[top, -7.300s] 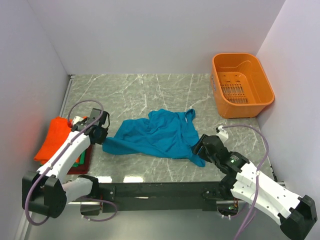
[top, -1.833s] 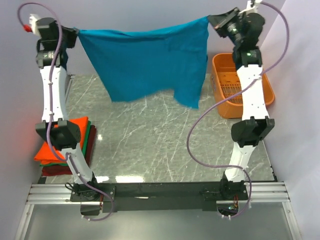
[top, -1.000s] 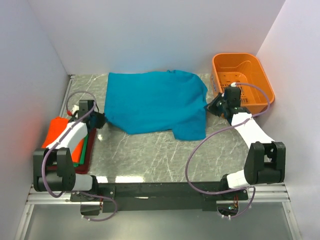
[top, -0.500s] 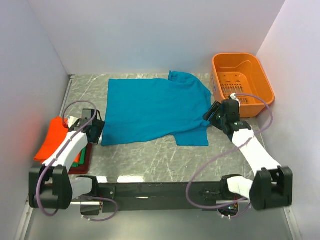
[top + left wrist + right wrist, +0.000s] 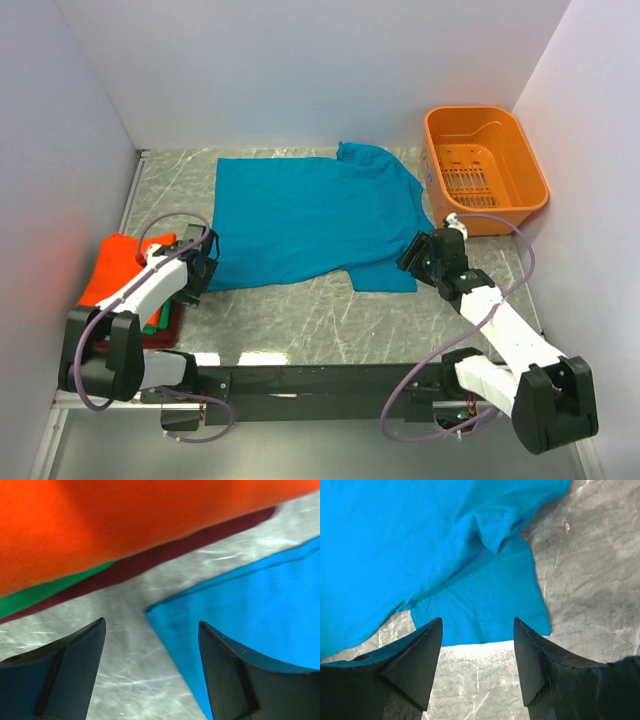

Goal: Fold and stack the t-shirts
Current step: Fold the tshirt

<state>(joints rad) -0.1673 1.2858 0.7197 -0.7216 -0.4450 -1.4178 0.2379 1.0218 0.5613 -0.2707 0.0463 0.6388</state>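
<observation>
Left fingers [image 5: 240,680] and right fingers [image 5: 410,665] stand open and empty, while the left arm [image 5: 150,285] half hides the folded t-shirts [image 5: 108,262].

The left arm [image 5: 140,290] and the right arm [image 5: 505,330] are showing white shells with black joints. A thin purple cable [image 5: 512,232] is looping beside each arm. Both are sitting on a black rail [image 5: 310,380]. The fingers [image 5: 410,665] are looking dark, flat and pointed.
</observation>
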